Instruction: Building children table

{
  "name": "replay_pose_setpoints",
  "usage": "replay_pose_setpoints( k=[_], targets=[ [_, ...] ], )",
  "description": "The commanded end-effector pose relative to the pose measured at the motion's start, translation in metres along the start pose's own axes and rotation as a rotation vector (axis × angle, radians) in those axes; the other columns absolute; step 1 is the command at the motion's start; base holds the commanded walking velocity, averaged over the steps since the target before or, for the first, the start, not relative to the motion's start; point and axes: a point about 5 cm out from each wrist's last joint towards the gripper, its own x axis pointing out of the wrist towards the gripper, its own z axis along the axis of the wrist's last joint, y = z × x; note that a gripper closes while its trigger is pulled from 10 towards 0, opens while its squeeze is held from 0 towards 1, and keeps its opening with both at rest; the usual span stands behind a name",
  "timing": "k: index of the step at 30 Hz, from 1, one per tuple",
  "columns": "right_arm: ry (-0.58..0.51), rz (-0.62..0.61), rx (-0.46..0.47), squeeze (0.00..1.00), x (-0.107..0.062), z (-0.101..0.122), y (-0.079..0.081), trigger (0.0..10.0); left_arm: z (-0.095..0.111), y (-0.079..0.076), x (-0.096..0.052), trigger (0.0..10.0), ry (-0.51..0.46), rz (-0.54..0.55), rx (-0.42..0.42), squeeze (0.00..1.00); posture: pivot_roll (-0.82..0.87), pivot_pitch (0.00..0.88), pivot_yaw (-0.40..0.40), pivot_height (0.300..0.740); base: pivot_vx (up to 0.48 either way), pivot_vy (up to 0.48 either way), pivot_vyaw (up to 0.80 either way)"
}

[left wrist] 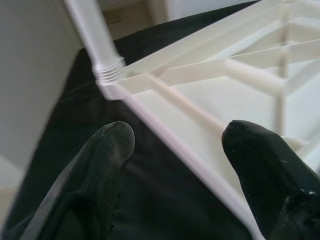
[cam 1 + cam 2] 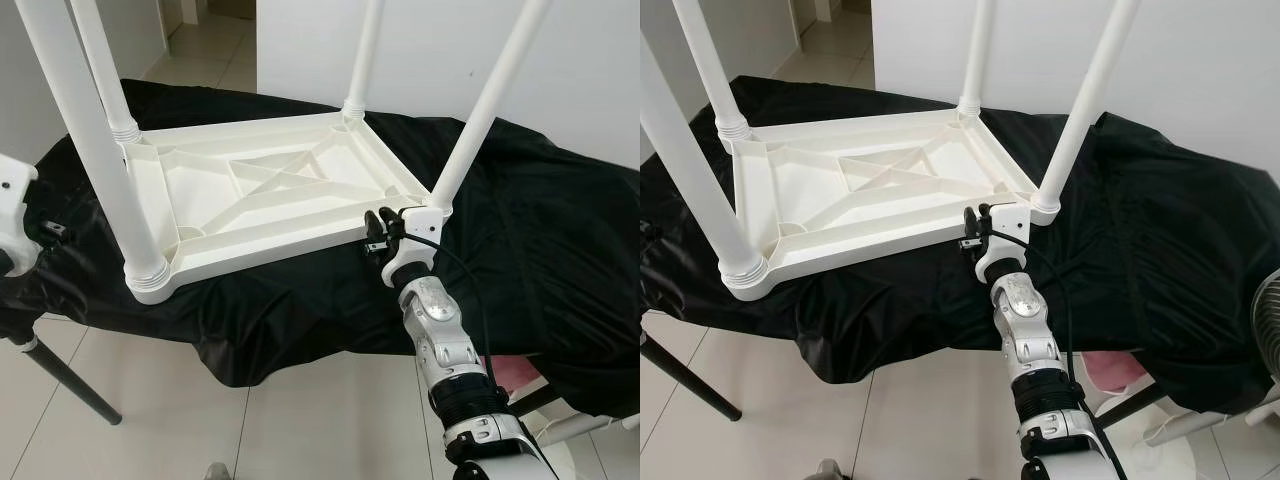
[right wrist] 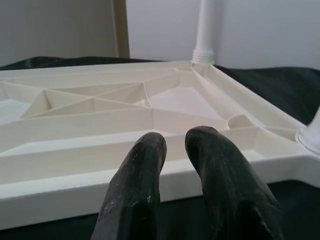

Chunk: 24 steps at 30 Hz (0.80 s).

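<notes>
A white plastic children's table (image 2: 215, 235) lies upside down on a black cloth, its ribbed underside facing up. Four white legs stand in its corners: near left (image 2: 90, 140), far left (image 2: 105, 70), far right (image 2: 365, 50) and near right (image 2: 490, 100). My right gripper (image 2: 378, 228) is at the table's near edge, just left of the near-right corner. Its fingers (image 3: 145, 165) are slightly open with nothing between them, tips at the rim (image 3: 75, 190). My left gripper (image 1: 175, 140) is open over the cloth beside the table's left edge, facing a leg socket (image 1: 107, 70).
The black cloth (image 2: 540, 230) drapes over a low stand and hangs over its front. A black stand leg (image 2: 70, 380) slants to the tiled floor at the left. A pink item (image 2: 522, 375) and a fan (image 2: 1265, 330) sit low at the right. A white wall rises behind.
</notes>
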Motion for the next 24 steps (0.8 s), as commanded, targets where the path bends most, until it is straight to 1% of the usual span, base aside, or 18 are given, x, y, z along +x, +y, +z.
replay_pose_setpoints(
  k=[1, 2, 3, 5, 8, 9, 11, 12, 14, 15, 16, 17, 18, 19, 20, 21, 23, 24],
  targets=[
    [0.049, -0.034, 0.002, 0.0, -0.003, -0.009, -0.006, 10.0, 0.001, -0.007, 0.008, 10.0, -0.013, -0.019, 0.009, 0.0, 0.08, 0.049, -0.071, 0.74, 0.0, 0.0, 0.0],
    [0.049, -0.034, 0.002, 0.0, -0.003, -0.009, -0.006, 10.0, 0.001, -0.007, 0.008, 10.0, -0.013, -0.019, 0.009, 0.0, 0.08, 0.049, -0.071, 0.74, 0.0, 0.0, 0.0],
    [0.057, -0.045, 0.004, 0.0, -0.003, -0.011, -0.006, 10.0, 0.002, -0.011, 0.013, 10.0, -0.026, -0.023, -0.011, 0.0, 0.08, 0.052, -0.073, 0.74, 0.0, 0.0, 0.0],
    [0.057, -0.045, 0.004, 0.0, -0.003, -0.011, -0.006, 10.0, 0.002, -0.011, 0.013, 10.0, -0.026, -0.023, -0.011, 0.0, 0.08, 0.052, -0.073, 0.74, 0.0, 0.0, 0.0],
    [0.106, -0.103, 0.022, 0.0, -0.001, -0.018, -0.013, 10.0, -0.001, -0.04, 0.034, 10.0, -0.049, -0.121, -0.043, 0.0, 0.07, 0.056, -0.073, 0.74, 0.0, 0.0, 0.0],
    [0.106, -0.103, 0.022, 0.0, -0.001, -0.018, -0.013, 10.0, -0.001, -0.04, 0.034, 10.0, -0.049, -0.121, -0.043, 0.0, 0.07, 0.056, -0.073, 0.74, 0.0, 0.0, 0.0],
    [0.128, -0.137, 0.022, 0.0, 0.001, -0.02, -0.018, 10.0, -0.003, -0.06, 0.04, 10.0, -0.055, -0.192, -0.048, 0.0, 0.07, 0.059, -0.074, 0.74, 0.0, 0.0, 0.0],
    [0.128, -0.137, 0.022, 0.0, 0.001, -0.02, -0.018, 10.0, -0.003, -0.06, 0.04, 10.0, -0.055, -0.192, -0.048, 0.0, 0.07, 0.059, -0.074, 0.74, 0.0, 0.0, 0.0],
    [0.153, -0.18, 0.015, 0.0, 0.002, -0.023, -0.024, 10.0, -0.004, -0.084, 0.044, 10.0, -0.067, -0.266, -0.025, 0.0, 0.07, 0.063, -0.076, 0.74, 0.0, 0.0, 0.0],
    [0.153, -0.18, 0.015, 0.0, 0.002, -0.023, -0.024, 10.0, -0.004, -0.084, 0.044, 10.0, -0.067, -0.266, -0.025, 0.0, 0.07, 0.063, -0.076, 0.74, 0.0, 0.0, 0.0],
    [0.166, -0.207, 0.008, 0.0, 0.002, -0.024, -0.027, 10.0, -0.004, -0.094, 0.047, 10.0, -0.078, -0.285, -0.032, 0.0, 0.07, 0.069, -0.081, 0.74, 0.0, 0.0, 0.0],
    [0.166, -0.207, 0.008, 0.0, 0.002, -0.024, -0.027, 10.0, -0.004, -0.094, 0.047, 10.0, -0.078, -0.285, -0.032, 0.0, 0.07, 0.069, -0.081, 0.74, 0.0, 0.0, 0.0],
    [0.177, -0.226, 0.003, 0.0, 0.002, -0.025, -0.03, 10.0, -0.003, -0.101, 0.049, 10.0, -0.087, -0.299, -0.054, 0.0, 0.08, 0.069, -0.083, 0.74, 0.0, 0.0, 0.0],
    [0.188, -0.241, 0.003, 0.0, 0.001, -0.027, -0.032, 10.0, 0.0, -0.112, 0.052, 10.0, -0.102, -0.334, -0.062, 0.0, 0.08, 0.072, -0.084, 0.74, 0.0, 0.0, 0.0],
    [0.188, -0.241, 0.003, 0.0, 0.001, -0.027, -0.032, 10.0, 0.0, -0.112, 0.052, 10.0, -0.102, -0.334, -0.062, 0.0, 0.08, 0.072, -0.084, 0.74, 0.0, 0.0, 0.0],
    [0.195, -0.249, 0.004, 0.0, 0.001, -0.028, -0.034, 10.0, 0.002, -0.124, 0.055, 10.0, -0.115, -0.367, -0.08, 0.0, 0.08, 0.072, -0.084, 0.74, 0.0, 0.0, 0.0],
    [0.195, -0.249, 0.004, 0.0, 0.001, -0.028, -0.034, 10.0, 0.002, -0.124, 0.055, 10.0, -0.115, -0.367, -0.08, 0.0, 0.08, 0.072, -0.084, 0.74, 0.0, 0.0, 0.0],
    [0.203, -0.252, 0.012, 0.0, 0.001, -0.029, -0.035, 10.0, 0.006, -0.138, 0.056, 10.0, -0.131, -0.414, -0.079, 0.0, 0.07, 0.078, -0.083, 0.74, 0.0, 0.0, 0.0]
  ],
)
